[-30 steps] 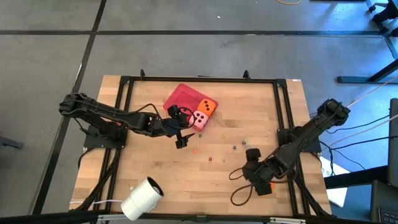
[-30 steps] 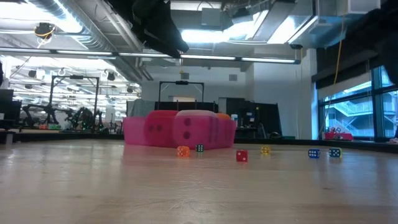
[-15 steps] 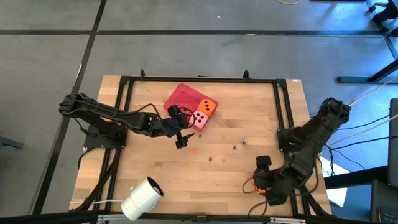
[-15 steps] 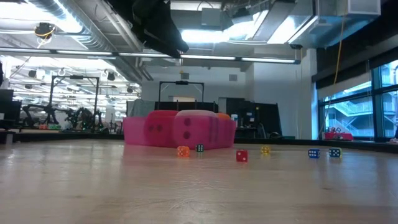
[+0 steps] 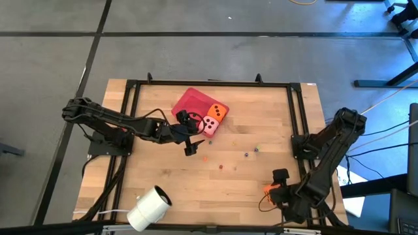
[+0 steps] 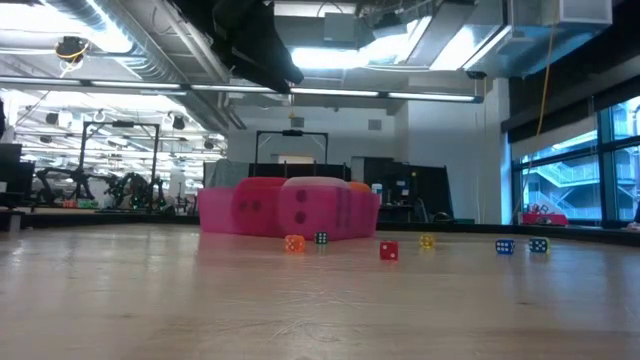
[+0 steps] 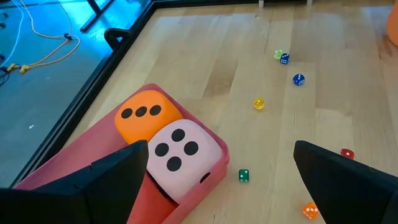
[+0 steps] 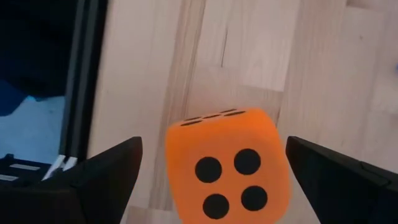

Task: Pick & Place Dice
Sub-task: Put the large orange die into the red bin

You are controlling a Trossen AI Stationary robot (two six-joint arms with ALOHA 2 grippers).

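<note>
Both grippers, left [image 5: 189, 135] and right [image 5: 277, 185], agape

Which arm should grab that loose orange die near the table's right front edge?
Right. The right gripper is open with the orange die straight ahead between its fingers. The left gripper, also open, sits across the table by the tray, facing the pink die.

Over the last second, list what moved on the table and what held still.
The right gripper swung back toward the table's near right corner and now hangs open over an orange die. The left gripper, open beside the red tray, the pink die and small dice stayed put.
</note>
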